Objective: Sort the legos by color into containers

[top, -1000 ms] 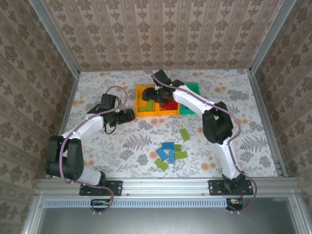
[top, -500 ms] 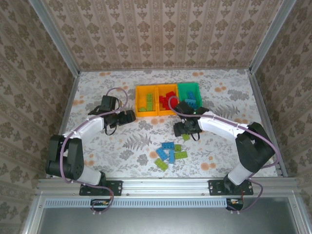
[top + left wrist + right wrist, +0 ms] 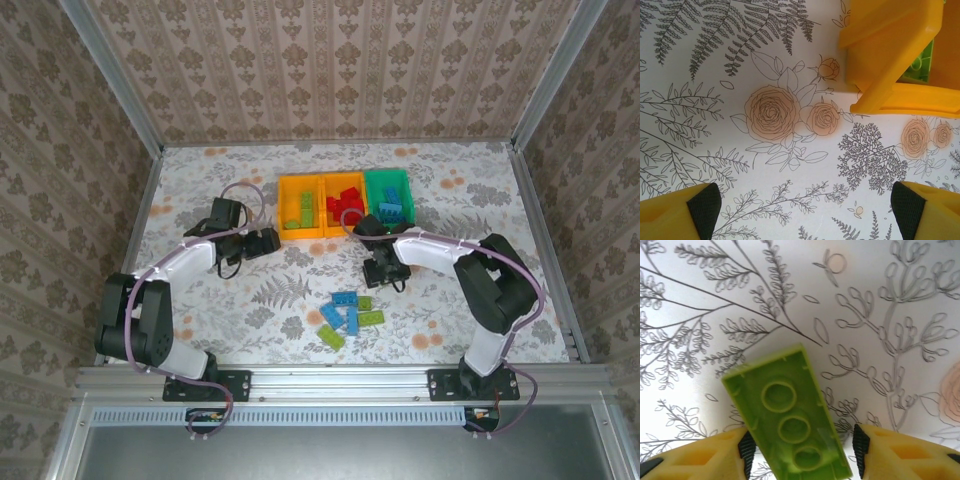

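The right pincer is down at the counter, near its middle, and about half open. An upturned lime-green brick lies between its fingers, hollow underside and three round tubes facing the wrist camera. The brick sits askew to the fingers. Its long left edge meets the left black pad, while a thin strip of counter shows between its right edge and the right pad, so the brick is bracketed rather than clamped. From above, this pincer sits just nearer than the green bin.

The left pincer is spread wide with only flowered counter between its pads. The left orange bin has its corner just ahead of it, to the right. In the top view this pincer sits by that bin's near-left corner.

The three bins stand side by side in a row at mid-counter, toward the far edge. The left orange bin has lime pieces in it, the middle orange bin has red bricks, and the green bin has blue bricks. Loose bricks, blue and lime, lie clustered toward the near edge, between the right pincer and the arm bases.
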You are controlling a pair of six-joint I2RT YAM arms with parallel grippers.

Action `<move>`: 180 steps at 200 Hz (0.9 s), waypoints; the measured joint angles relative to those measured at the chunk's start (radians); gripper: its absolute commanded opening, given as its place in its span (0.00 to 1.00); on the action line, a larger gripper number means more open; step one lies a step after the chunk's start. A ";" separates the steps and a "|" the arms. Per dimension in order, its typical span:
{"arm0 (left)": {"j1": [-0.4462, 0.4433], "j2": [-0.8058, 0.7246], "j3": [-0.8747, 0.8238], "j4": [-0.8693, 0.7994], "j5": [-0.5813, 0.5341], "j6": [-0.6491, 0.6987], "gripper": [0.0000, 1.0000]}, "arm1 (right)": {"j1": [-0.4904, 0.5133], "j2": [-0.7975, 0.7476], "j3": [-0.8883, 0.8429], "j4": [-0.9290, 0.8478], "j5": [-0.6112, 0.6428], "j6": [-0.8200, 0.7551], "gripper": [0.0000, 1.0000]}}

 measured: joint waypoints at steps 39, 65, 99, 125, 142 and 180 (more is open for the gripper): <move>0.000 0.000 -0.005 0.000 -0.003 0.000 0.92 | 0.000 0.006 0.019 0.001 -0.032 -0.008 0.33; 0.000 0.000 -0.006 0.000 -0.003 0.000 0.92 | 0.000 0.006 0.073 0.018 -0.064 -0.004 0.33; -0.006 0.000 -0.006 0.000 -0.005 0.000 0.93 | 0.000 0.022 0.260 0.101 -0.168 0.033 0.33; -0.023 -0.002 -0.006 -0.001 -0.011 0.001 0.93 | 0.000 0.096 0.438 0.194 -0.248 0.074 0.33; -0.029 -0.006 -0.006 -0.001 -0.015 0.002 0.93 | 0.000 0.164 0.530 0.235 -0.278 0.104 0.33; -0.029 -0.009 -0.021 -0.003 -0.019 0.001 0.94 | -0.010 0.334 0.694 0.260 -0.330 0.172 0.34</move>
